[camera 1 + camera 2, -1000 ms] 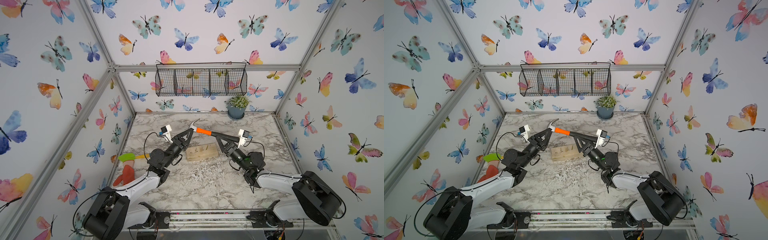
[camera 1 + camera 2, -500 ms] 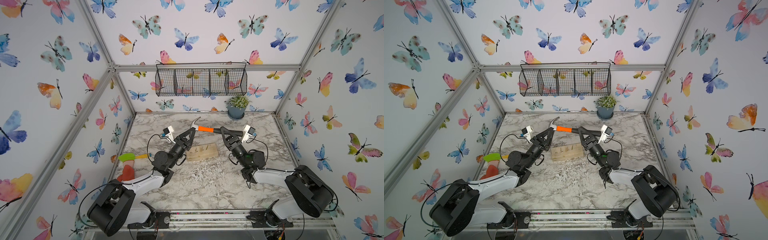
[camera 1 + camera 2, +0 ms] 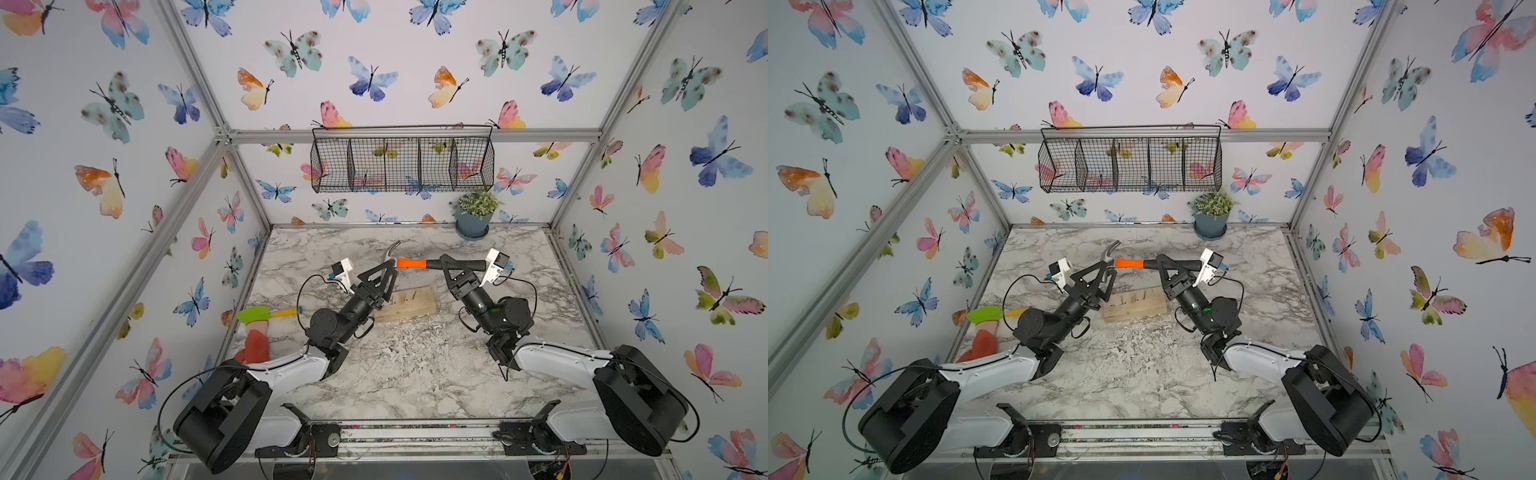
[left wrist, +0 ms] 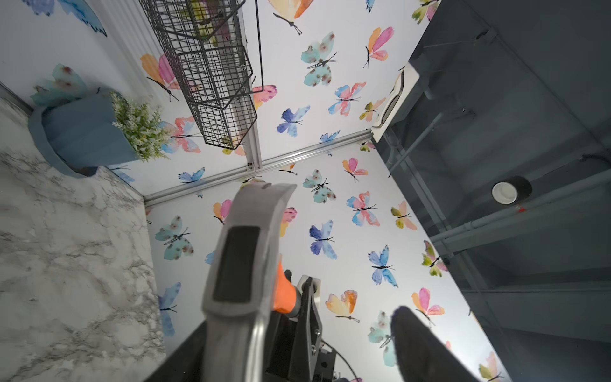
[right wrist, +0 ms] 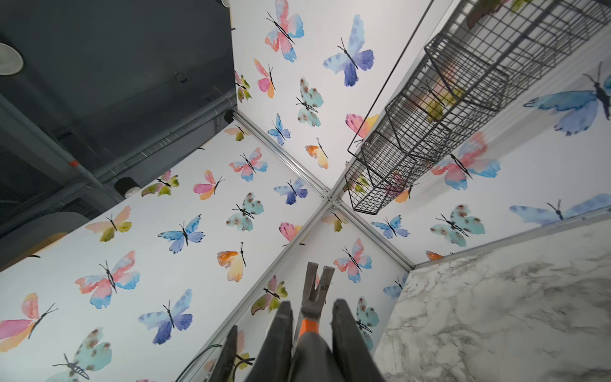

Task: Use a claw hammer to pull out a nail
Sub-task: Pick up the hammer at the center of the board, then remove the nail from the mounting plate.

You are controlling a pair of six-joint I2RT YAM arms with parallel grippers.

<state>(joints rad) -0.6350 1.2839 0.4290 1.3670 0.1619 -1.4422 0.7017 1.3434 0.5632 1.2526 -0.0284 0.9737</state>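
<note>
The right gripper point(image 3: 448, 262) clamps the handle of the claw hammer point(image 3: 411, 263); the left gripper point(image 3: 388, 271) stands spread about its head. The hammer lies level above the wooden block point(image 3: 409, 305).

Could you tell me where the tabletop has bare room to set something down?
Free: the front-centre table marble between the wooden block and the front rail; the back-left corner; the strip in front of the potted plant. Crowded: the middle, where left gripper and right gripper meet at the claw hammer, and the left edge by the green tool.
</note>
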